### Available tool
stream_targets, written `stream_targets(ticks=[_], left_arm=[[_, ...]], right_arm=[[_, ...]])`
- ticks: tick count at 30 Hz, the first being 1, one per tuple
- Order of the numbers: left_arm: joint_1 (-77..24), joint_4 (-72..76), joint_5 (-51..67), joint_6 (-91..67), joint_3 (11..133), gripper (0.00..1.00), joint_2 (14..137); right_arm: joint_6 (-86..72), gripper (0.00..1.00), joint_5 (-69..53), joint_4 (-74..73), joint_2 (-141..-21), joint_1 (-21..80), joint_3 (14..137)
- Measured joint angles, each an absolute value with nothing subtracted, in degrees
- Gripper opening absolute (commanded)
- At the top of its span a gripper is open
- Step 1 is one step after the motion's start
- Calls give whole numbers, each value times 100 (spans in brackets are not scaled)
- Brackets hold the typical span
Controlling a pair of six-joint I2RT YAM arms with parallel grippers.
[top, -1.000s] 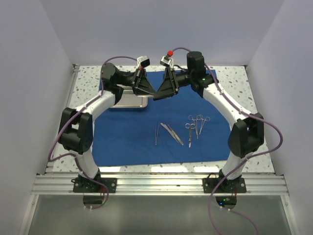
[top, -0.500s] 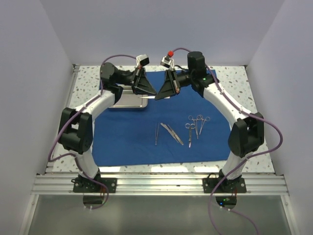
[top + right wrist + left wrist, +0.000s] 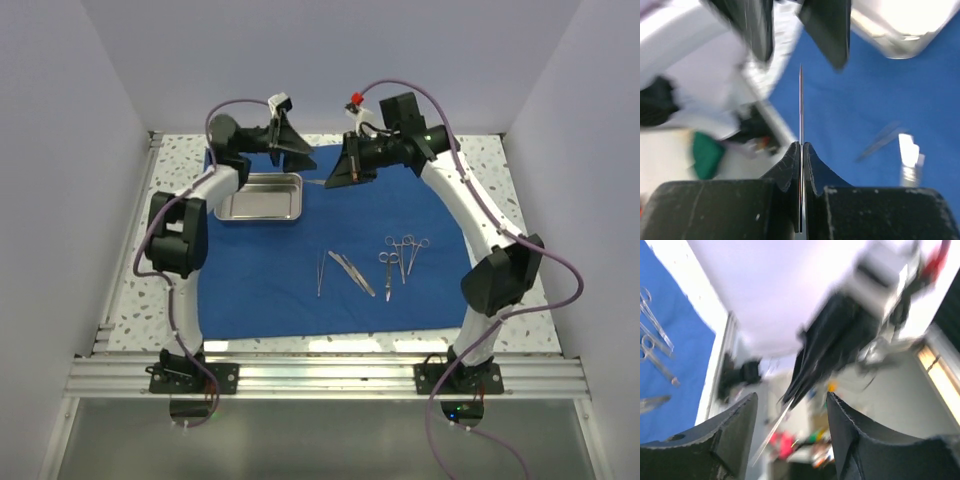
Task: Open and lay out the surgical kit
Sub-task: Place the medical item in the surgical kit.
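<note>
- Overhead view: the cloth [image 3: 270,290] lies spread flat over the middle of the table. The tray [image 3: 262,198] sits on its upper left part.
- Six laid-out instruments [image 3: 385,268] lie side by side on the cloth at frame centre, well apart from the tray.
- Overhead view: both claws are raised at upper centre, tips towards each other. The left gripper [image 3: 292,150] is just above the tray's upper right corner in frame. The right gripper [image 3: 335,178] is just to its right.
- Only the right wrist view settles the right claw. Its fingers [image 3: 790,165] are pressed together on a thin instrument [image 3: 801,100], seen edge-on and pointing up the frame. Overhead it is only a faint line jutting left from the claw. Its kind cannot be told.
- Left wrist view: the left claw's fingers [image 3: 720,440] stand apart with nothing between them. Beyond the gap is the right claw, blurred, with the thin instrument slanting to the lower left.
- Right wrist view: the tray shows at upper right, blurred.
- Surface: a white speckled tabletop [image 3: 470,160] shows around the cloth. A metal rail [image 3: 330,375] across the lower frame carries both bases.
- Room: plain white walls [image 3: 330,60] on three sides.
</note>
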State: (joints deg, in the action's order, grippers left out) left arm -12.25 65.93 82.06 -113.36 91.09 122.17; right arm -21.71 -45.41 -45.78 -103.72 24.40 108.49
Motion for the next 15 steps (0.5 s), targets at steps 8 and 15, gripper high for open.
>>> stream_targets(ticks=[8,15], left_arm=[[-915,-1905,5673,-7019,13054,62,13375],[-810,-4807,3400,-4613,12713,61,13039]], right_arm=[[-1380,0,-821,-6753,-10792,3214,12055],[-1577,0,556,-7290,-10805,3916,11535]])
